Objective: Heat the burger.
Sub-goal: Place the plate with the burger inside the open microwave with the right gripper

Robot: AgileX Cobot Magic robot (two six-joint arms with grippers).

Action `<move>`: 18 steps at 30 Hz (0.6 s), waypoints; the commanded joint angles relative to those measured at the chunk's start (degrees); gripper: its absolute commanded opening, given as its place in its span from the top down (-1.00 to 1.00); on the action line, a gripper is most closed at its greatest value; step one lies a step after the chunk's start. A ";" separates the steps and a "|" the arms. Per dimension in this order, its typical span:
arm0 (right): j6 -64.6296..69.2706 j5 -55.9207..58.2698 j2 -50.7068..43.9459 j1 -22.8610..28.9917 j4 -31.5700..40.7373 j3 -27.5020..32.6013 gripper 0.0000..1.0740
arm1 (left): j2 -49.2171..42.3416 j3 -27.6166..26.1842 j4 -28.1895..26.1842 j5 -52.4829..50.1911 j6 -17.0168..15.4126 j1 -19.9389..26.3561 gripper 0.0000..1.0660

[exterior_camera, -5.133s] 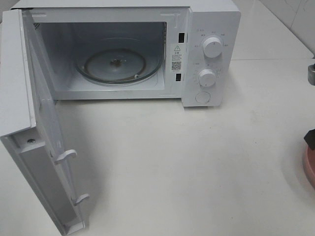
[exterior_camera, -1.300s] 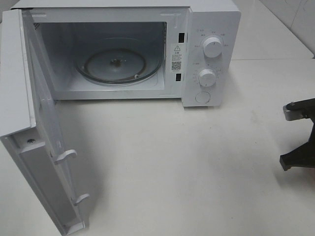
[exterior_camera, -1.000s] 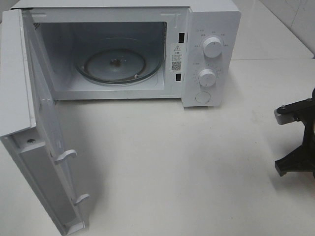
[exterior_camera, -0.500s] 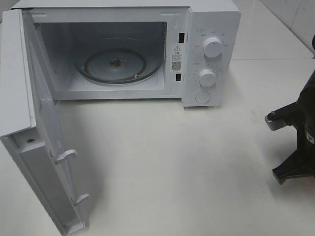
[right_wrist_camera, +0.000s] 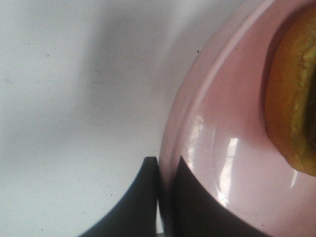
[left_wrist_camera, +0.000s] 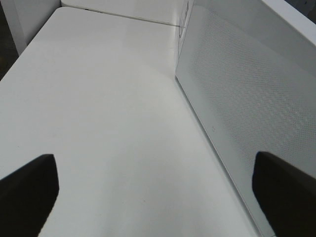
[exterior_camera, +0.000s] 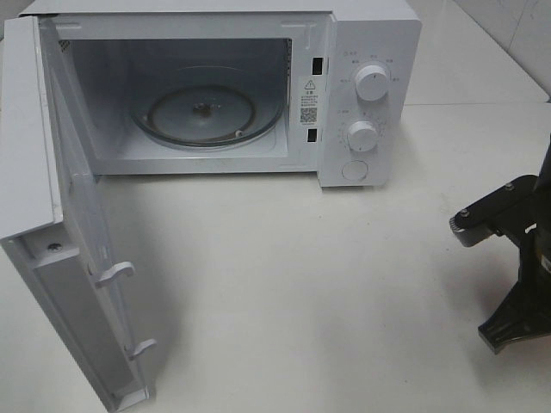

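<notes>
The burger (right_wrist_camera: 291, 94) sits on a pink plate (right_wrist_camera: 222, 148). Both show only in the right wrist view, and of the burger just a slice of golden-brown bun. They appear to lie by the right edge of the table (exterior_camera: 301, 284), beyond what the high view takes in. The right gripper (right_wrist_camera: 163, 165) has its jaws clamped on the plate's rim, one finger outside and one inside, apart from the bun. The step in hand looks like carrying the plate to the microwave (exterior_camera: 370, 34), which stands along the table's back edge. A pinch on one side leaves the plate hanging from its rim, so it should be kept level and moved slowly, as a tall burger could slide or tip. It needs lifting high enough to clear the oven's sill, and then lowering onto the middle of the glass turntable (exterior_camera: 202, 112). The panel with the knobs (exterior_camera: 372, 83) stands between the arm and the opening. The path is therefore better swung round to the front than taken straight across. The door (exterior_camera: 77, 258) is wide open, reaching toward the front left corner and leaving the opening free. The left gripper (left_wrist_camera: 157, 177), its jaws wide apart and empty, hangs just beside the door's outer face near the left edge, out of the way.
</notes>
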 commanded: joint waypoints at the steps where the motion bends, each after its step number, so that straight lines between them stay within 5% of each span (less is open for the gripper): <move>1: 0.74 3.95 -2.29 2.41 -2.12 0.40 1.00 | -1.03 -0.06 -0.17 -0.63 -0.17 -0.11 -0.87; 18: 0.00 6.30 -4.30 16.56 -1.15 0.40 0.99 | -1.03 -0.06 -0.17 -0.63 -0.11 -0.11 -0.87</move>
